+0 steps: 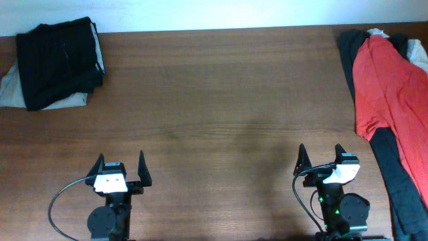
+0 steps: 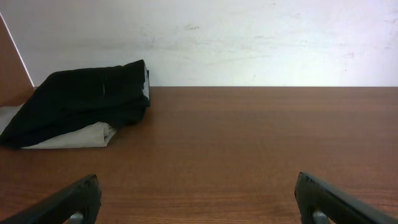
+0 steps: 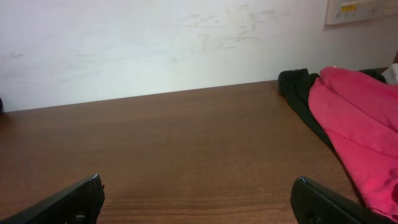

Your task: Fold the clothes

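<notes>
The orange-red T-shirt [image 1: 388,94] lies crumpled along the table's right edge, on top of a long dark grey garment [image 1: 394,174]. It also shows at the right of the right wrist view [image 3: 360,124]; its logo is hidden. My left gripper [image 1: 121,163] is open and empty near the front left, jaws wide apart in the left wrist view [image 2: 198,193]. My right gripper [image 1: 320,155] is open and empty near the front right, just left of the shirt, jaws apart in the right wrist view [image 3: 198,193].
A stack of black folded garments [image 1: 60,60] over a beige cloth [image 1: 10,87] sits at the back left corner, also in the left wrist view [image 2: 74,102]. The wooden table [image 1: 221,114] meets a white wall at the back.
</notes>
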